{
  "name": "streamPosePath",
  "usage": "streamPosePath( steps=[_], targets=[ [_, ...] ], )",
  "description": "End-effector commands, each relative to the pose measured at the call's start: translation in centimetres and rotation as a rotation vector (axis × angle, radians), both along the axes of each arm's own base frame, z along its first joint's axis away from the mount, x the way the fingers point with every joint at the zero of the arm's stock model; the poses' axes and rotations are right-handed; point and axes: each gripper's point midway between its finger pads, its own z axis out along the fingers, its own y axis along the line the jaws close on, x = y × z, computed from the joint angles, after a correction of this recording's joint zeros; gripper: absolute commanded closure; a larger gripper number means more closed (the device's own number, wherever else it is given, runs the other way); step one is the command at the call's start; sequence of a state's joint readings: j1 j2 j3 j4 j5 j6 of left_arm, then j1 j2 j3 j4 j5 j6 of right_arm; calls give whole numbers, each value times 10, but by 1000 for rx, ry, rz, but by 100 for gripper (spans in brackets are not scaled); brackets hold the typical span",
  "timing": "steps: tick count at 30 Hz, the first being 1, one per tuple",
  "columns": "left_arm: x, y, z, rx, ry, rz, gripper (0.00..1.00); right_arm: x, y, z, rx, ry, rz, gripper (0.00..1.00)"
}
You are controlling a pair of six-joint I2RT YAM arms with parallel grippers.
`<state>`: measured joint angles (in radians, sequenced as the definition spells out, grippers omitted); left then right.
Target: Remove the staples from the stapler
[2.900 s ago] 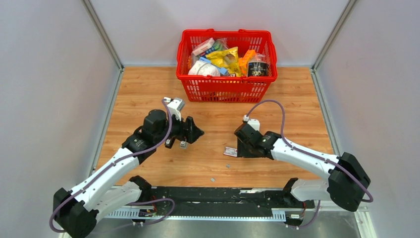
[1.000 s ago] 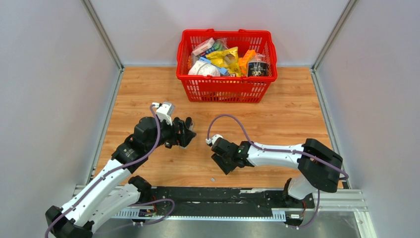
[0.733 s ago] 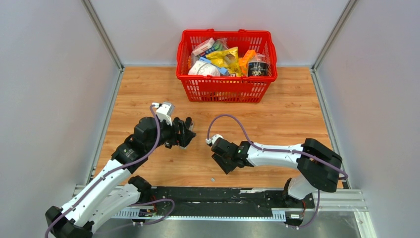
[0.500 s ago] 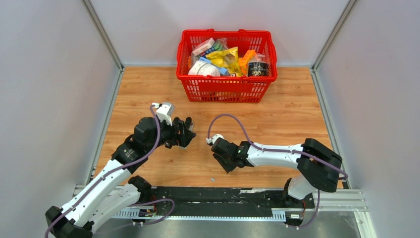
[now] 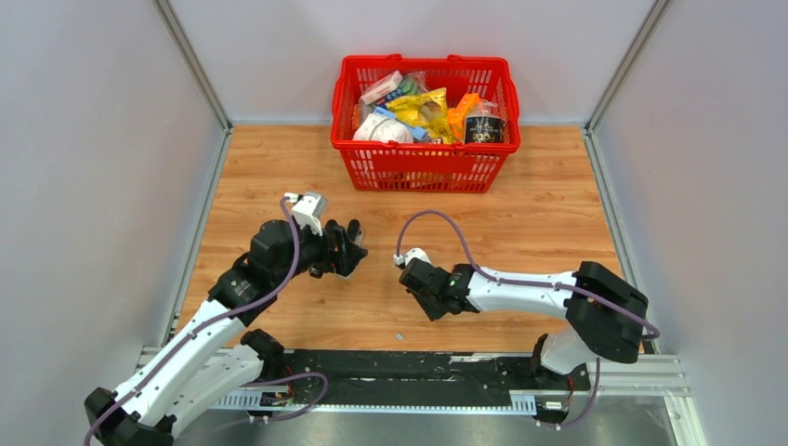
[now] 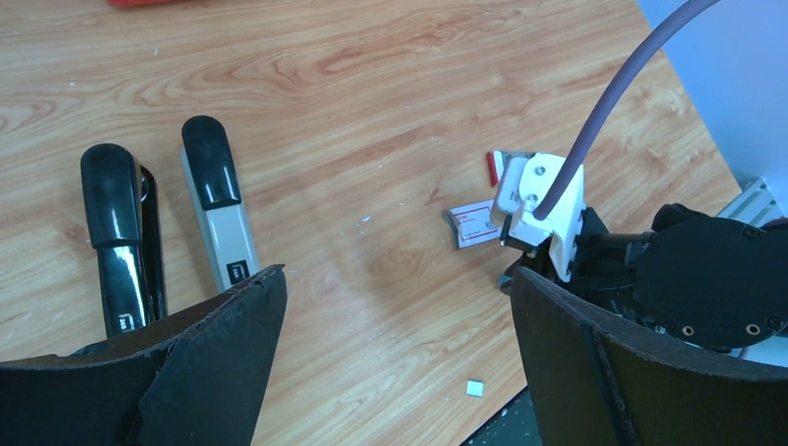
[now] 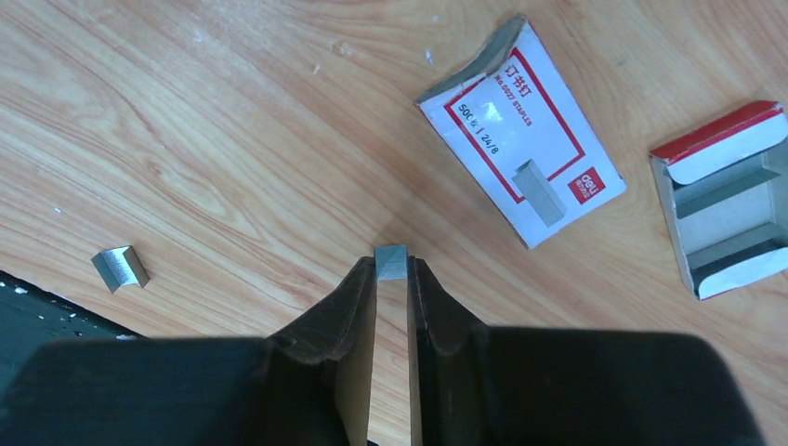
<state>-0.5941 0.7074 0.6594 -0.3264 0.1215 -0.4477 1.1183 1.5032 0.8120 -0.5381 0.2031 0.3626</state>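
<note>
white-and-red box [image 7: 520,139] printed "STAPLES", "24/6", red "deli" logo, Chinese characters

Pale grey walls [image 5: 93,139], wooden table [image 5: 279,167] — evenly lit

Robot lab test cell: grey panel walls [image 5: 93,139], aluminium frame [image 5: 192,65], wooden table [image 5: 558,186].

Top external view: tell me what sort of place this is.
Probably a robot test cell: wooden table boxed in by grey panels, left arm and right arm bolted to a rail at its edge.
</note>
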Motion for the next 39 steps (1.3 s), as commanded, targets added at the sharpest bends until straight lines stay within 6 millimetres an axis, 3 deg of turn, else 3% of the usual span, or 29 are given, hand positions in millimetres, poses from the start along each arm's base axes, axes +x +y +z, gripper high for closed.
streamPosePath(
  steps=[1,6,8,20,28,39],
  targets=[
    [-1,0,9,-24,-22,-1,3,9,3,19,29,-48,-68,82],
    [-3,1,10,-29,-26,-2,3,19,-6,30,7,-93,-144,84],
    [-4,0,11,-31,-28,-7,3,28,-13,35,-1,-111,-197,81],
    [-8,-2,6,-42,-26,-29,3,78,-56,47,58,-123,-548,86],
    [-10,-7,7,-57,-34,-56,3,101,-77,40,62,-141,-727,83],
    [-11,-11,5,-51,-37,-89,3,114,-86,27,53,-170,-868,83]
  ],
)
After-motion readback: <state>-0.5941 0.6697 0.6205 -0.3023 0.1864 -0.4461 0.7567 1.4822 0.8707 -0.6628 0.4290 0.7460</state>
